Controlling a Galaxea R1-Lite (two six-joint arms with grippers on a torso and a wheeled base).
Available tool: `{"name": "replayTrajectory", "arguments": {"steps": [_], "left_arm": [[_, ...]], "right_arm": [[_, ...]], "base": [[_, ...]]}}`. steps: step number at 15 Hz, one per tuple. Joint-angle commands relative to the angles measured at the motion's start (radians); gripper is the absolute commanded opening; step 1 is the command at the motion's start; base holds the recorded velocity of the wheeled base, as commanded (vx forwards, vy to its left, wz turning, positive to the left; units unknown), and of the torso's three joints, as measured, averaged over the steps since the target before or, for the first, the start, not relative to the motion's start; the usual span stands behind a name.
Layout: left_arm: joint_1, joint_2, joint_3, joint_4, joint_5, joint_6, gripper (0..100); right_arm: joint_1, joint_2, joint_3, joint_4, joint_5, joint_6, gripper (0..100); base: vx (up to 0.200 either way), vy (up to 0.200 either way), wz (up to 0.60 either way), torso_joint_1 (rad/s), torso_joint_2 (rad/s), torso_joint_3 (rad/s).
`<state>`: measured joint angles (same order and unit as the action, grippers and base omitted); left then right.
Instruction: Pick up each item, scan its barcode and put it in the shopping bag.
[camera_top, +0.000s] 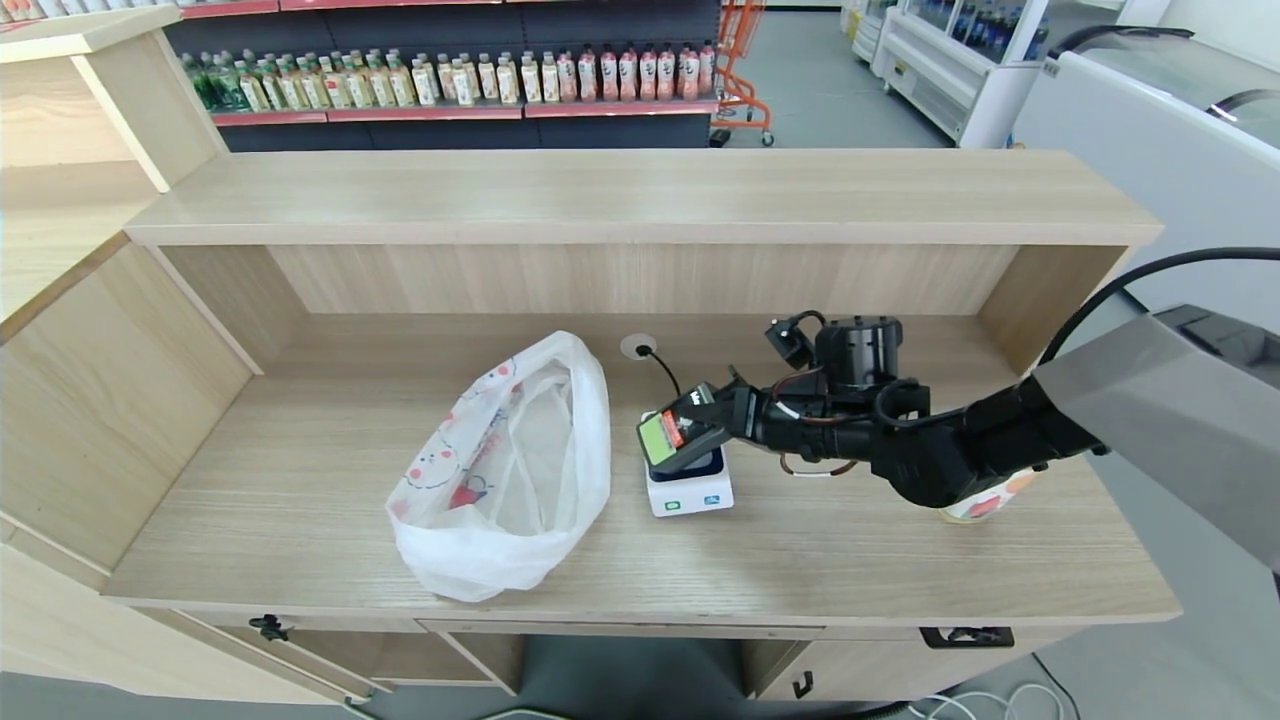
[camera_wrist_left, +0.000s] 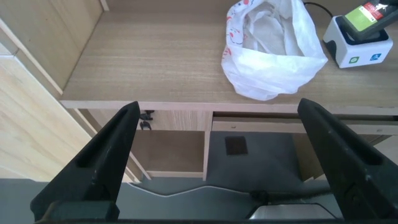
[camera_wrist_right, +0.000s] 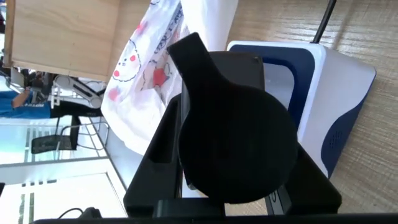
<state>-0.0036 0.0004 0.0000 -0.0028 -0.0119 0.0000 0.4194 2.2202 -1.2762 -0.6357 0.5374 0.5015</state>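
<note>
The left gripper (camera_wrist_left: 219, 109) hangs low in front of the counter (camera_top: 800, 540). Its two flat black fingers are spread wide with nothing between them. The counter is pale wood-grain laminate with a raised back ledge and side walls. Left of its centre lies the shopping bag (camera_top: 510, 470). It is thin, crinkled, translucent white plastic printed with small red and pink cartoon faces. It is slumped on its side with the mouth gaping upward, and inside only folds of its own film can be made out. Just beside it stands the scanner (camera_top: 690, 492), a small rounded white box with a dark blue sloping top. A thin black cable (camera_top: 662, 370) runs from it to a round grommet (camera_top: 638, 346) in the counter. Directly over the scanner's top is a black bottle with a green and red label, tilted with its face toward the bag. The fingers of the right gripper (camera_top: 695, 425) are clamped on it. The right arm comes in level over the counter from the right. Under the arm, largely hidden by it, a round white cup (camera_top: 985, 503) with reddish print stands on the counter.
</note>
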Motion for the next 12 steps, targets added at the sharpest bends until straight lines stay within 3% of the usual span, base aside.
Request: {"name": "replayTrajectory", "arguments": {"steps": [1,12], "left_arm": [[0.001,0.000,0.000,0.000,0.000,0.000,100],[0.001,0.000,0.000,0.000,0.000,0.002,100]], "right_arm": [[-0.001,0.010,0.000,0.004,-0.002,-0.003,0],[-0.005,-0.024,0.029,0.002,-0.002,-0.031,0]], "base": [[0.000,0.000,0.00,0.000,0.00,0.000],[0.000,0.000,0.00,0.000,0.00,0.000]]}}
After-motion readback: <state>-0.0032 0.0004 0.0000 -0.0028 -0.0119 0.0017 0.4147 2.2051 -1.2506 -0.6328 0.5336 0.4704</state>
